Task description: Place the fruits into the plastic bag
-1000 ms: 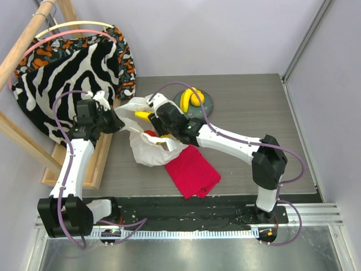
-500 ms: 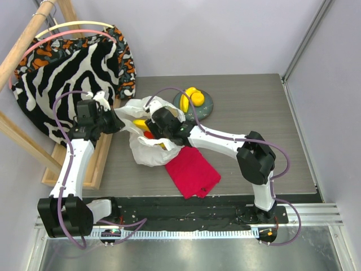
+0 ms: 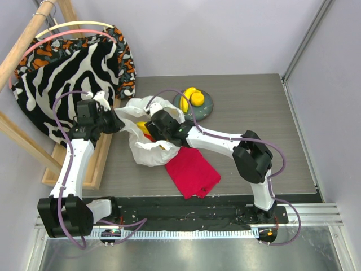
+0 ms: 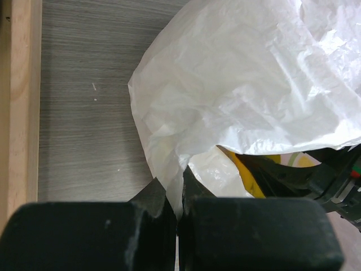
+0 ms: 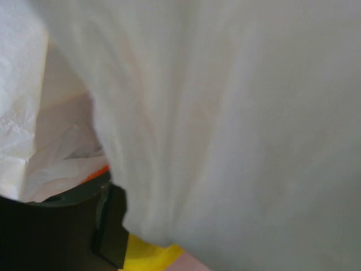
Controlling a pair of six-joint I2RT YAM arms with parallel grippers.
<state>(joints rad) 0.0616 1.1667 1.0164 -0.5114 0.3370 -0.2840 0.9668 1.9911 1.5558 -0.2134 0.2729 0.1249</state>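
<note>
The white plastic bag [image 3: 149,153] lies crumpled at centre-left and fills the left wrist view [image 4: 242,84] and right wrist view [image 5: 225,113]. My left gripper [image 3: 114,121] is shut on the bag's rim [image 4: 175,189]. My right gripper [image 3: 148,129] reaches into the bag's mouth, open at a yellow banana [image 3: 141,126], which also shows in the left wrist view [image 4: 247,176] and beside my one visible finger [image 5: 107,226]. The bag film hides the other finger. A red-orange fruit edge [image 5: 98,171] shows inside. Yellow fruits [image 3: 190,97] remain on the dark plate [image 3: 206,110].
A red folded cloth [image 3: 192,171] lies just right of the bag. Zebra-striped fabric [image 3: 73,73] hangs on a wooden frame at far left, with a wooden rail [image 3: 104,152] on the table's left edge, also seen in the left wrist view [image 4: 20,101].
My right gripper has moved down in the bag's mouth. My left gripper has kept its hold on the rim.
</note>
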